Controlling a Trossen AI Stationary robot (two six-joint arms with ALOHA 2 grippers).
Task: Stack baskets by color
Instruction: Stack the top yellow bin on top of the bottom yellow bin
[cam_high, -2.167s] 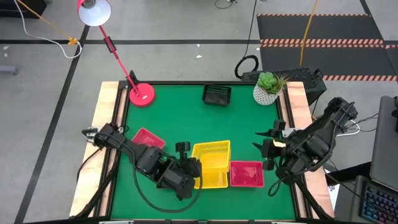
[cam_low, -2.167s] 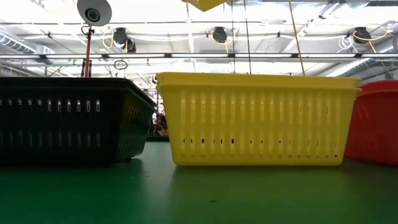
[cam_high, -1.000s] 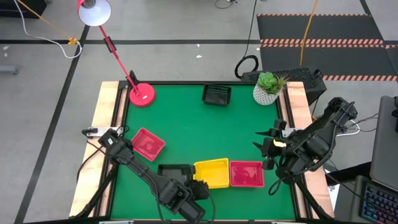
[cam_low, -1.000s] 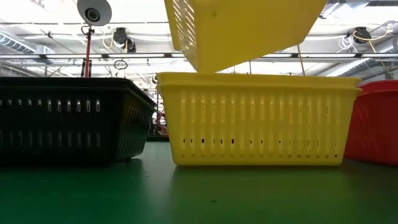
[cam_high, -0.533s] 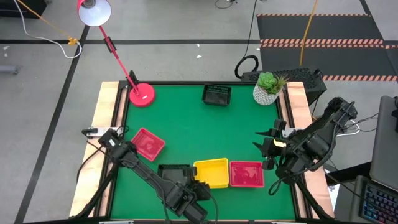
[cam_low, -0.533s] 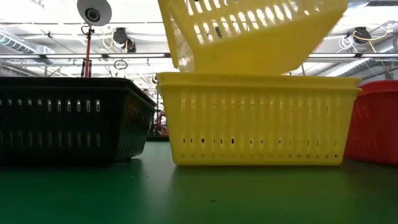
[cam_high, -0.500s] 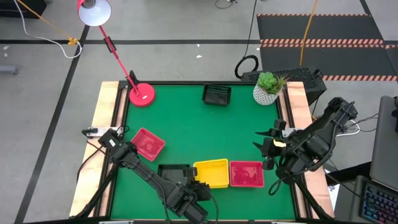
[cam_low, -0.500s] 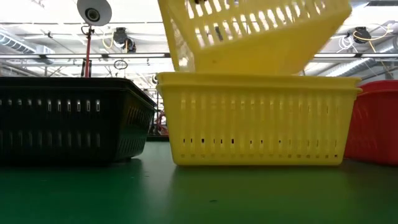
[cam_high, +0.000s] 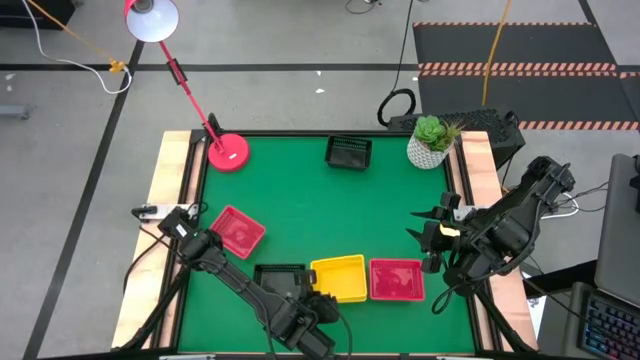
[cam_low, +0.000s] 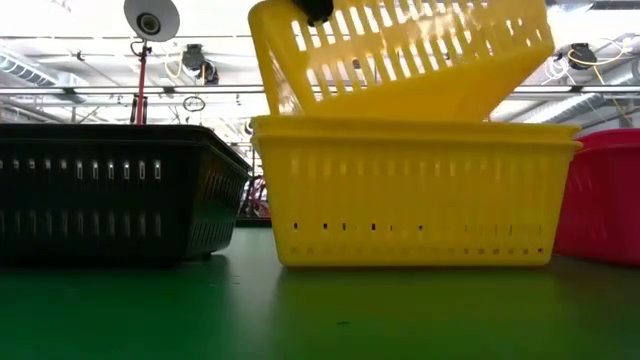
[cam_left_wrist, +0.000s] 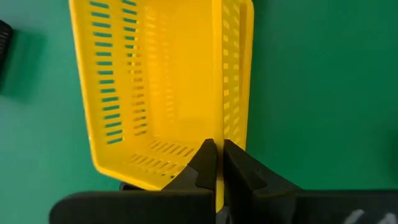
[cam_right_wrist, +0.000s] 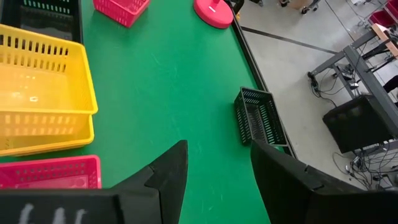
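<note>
1. High view: The left gripper (cam_high: 318, 300) sits at the near edge of the green table (cam_high: 320, 205), clenched on the rim of a yellow basket (cam_high: 340, 277) that lies over a second yellow one. A black basket (cam_high: 280, 278) stands just beside it on one side, a pink basket (cam_high: 397, 279) just beside it on the other. A second pink basket (cam_high: 237, 231) lies apart near the left arm's base, and a second black basket (cam_high: 349, 152) rests at the far edge, between the pink lamp base (cam_high: 228, 152) and the potted plant (cam_high: 432, 141). The right gripper (cam_high: 428, 238) waits above the table's right side, fingers spread, holding nothing.

2. Low view: The upper yellow basket (cam_low: 400, 60) is tilted, one side raised, its lower edge resting in the upright yellow basket (cam_low: 412, 190) beneath it. The black basket (cam_low: 115, 192) stands near one side, a pink basket (cam_low: 600, 195) just beside the other.

3. Left wrist view: The left gripper's (cam_left_wrist: 216, 163) two dark fingers pinch the yellow basket's (cam_left_wrist: 155, 87) thin side wall between them, above the green table (cam_left_wrist: 323, 93).

4. Right wrist view: The right gripper's (cam_right_wrist: 219, 168) fingers stand apart and empty over the green table (cam_right_wrist: 168, 93). Ahead lie the nested yellow baskets (cam_right_wrist: 43, 93), a pink basket (cam_right_wrist: 50, 172) close beside them, the far pink basket (cam_right_wrist: 121, 9), the lamp base (cam_right_wrist: 214, 12) and the black basket (cam_right_wrist: 258, 124) near the table's edge.
</note>
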